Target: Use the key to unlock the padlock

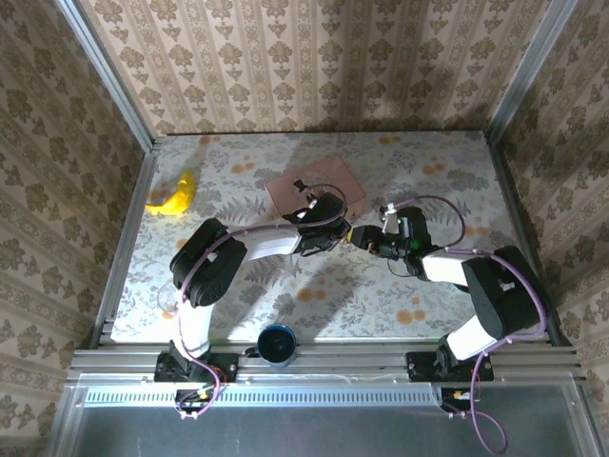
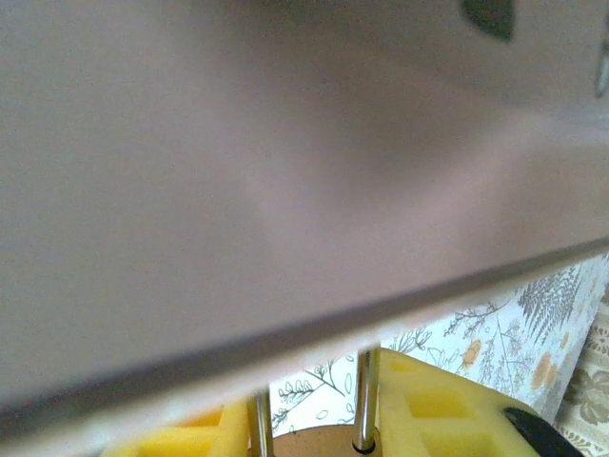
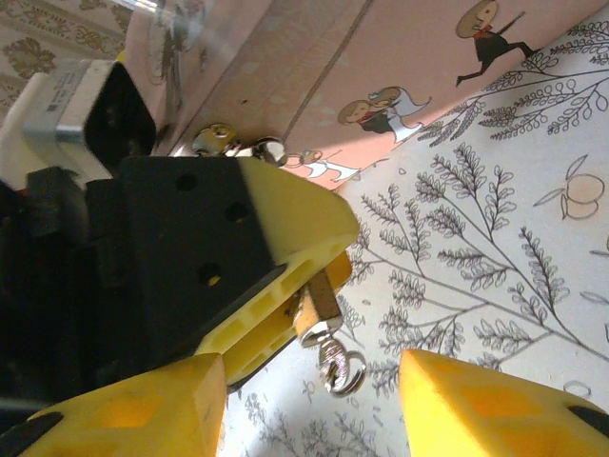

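Lower centre, right-wrist view: left gripper (image 3: 290, 276) clamps padlock (image 3: 319, 305) steady, key (image 3: 343, 367) hanging below; right gripper (image 3: 314, 386) jaws apart flanking key, presumably to turn it.

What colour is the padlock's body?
Brass-gold. The padlock shows best in the right wrist view.

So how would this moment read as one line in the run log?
left pincer: shut on padlock | right pincer: open, astride key | key: hangs below padlock, ungripped
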